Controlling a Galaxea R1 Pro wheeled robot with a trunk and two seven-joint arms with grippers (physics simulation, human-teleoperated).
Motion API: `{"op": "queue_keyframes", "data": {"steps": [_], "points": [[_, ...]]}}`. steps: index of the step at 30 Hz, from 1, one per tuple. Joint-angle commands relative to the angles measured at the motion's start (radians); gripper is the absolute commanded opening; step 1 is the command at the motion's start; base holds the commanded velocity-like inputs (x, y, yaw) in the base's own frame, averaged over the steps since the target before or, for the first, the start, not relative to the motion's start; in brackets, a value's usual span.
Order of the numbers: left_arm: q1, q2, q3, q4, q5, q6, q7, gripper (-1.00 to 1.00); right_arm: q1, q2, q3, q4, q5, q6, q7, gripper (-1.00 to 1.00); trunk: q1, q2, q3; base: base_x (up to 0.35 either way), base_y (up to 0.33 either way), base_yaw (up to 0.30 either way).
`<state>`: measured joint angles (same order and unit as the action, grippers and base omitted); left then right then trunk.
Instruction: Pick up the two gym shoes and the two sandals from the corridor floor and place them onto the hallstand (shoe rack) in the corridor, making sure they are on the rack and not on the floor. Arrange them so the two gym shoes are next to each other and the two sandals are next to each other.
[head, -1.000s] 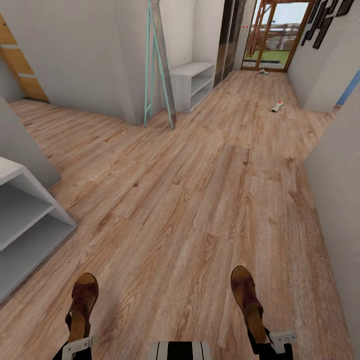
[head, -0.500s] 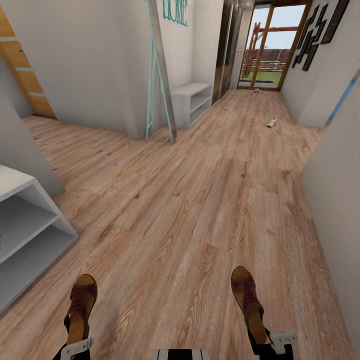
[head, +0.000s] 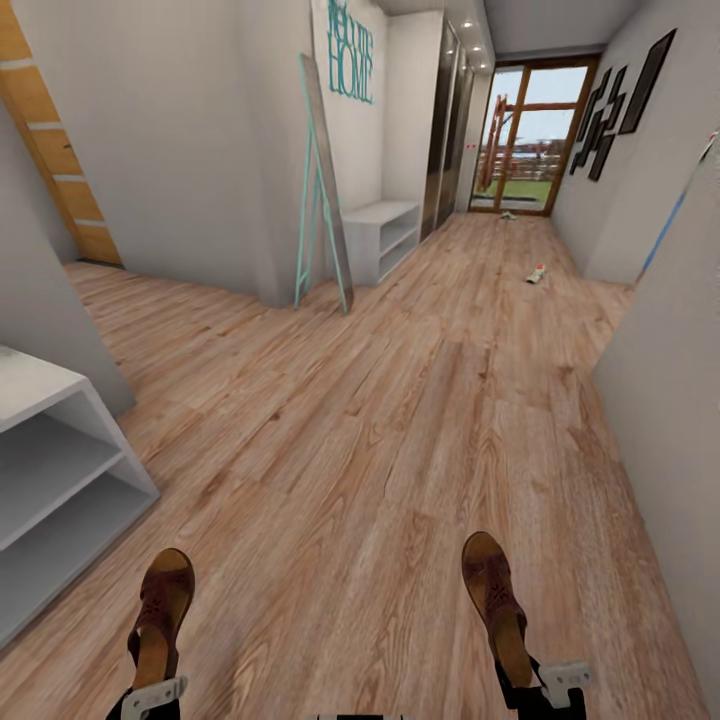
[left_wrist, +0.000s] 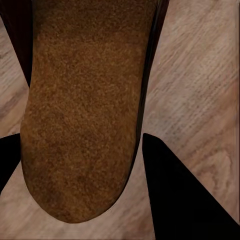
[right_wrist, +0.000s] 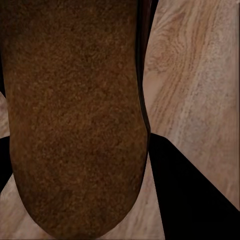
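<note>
Teal-framed standing mirror (head: 322, 190) leans at the wall corner, ahead and left of the jaws. Teal "HOME" lettering (head: 350, 62) on the wall above it. Glass door (head: 524, 140) at the far end. Black picture frames (head: 612, 105) on the right wall. Wood-panelled door (head: 50, 150) far left.

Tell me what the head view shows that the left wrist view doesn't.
Head view alone: the right claw holding the second sandal, the rack, two gym shoes far down the corridor. Left wrist view alone: the sandal's sole up close between dark fingers. Both: the left claw's sandal and the wood floor.
</note>
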<state>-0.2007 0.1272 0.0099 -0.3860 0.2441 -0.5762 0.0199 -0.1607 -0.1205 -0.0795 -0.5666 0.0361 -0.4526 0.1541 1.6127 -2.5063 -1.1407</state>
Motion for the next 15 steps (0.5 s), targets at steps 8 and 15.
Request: {"op": "queue_keyframes", "data": {"steps": [8,15], "points": [[0.000,-0.001,0.001,0.001,-0.005,-0.002,0.003,-1.00,0.000,-0.001,-0.010,0.001,0.002,-0.001,0.008,-1.00,-0.004,0.002,0.042,0.000,0.000,0.000],[0.000,-0.001,0.001,0.001,-0.005,-0.002,0.003,-1.00,0.000,-0.001,-0.010,0.001,0.002,-0.001,0.008,-1.00,-0.007,0.003,0.075,0.000,0.000,0.000]]}}
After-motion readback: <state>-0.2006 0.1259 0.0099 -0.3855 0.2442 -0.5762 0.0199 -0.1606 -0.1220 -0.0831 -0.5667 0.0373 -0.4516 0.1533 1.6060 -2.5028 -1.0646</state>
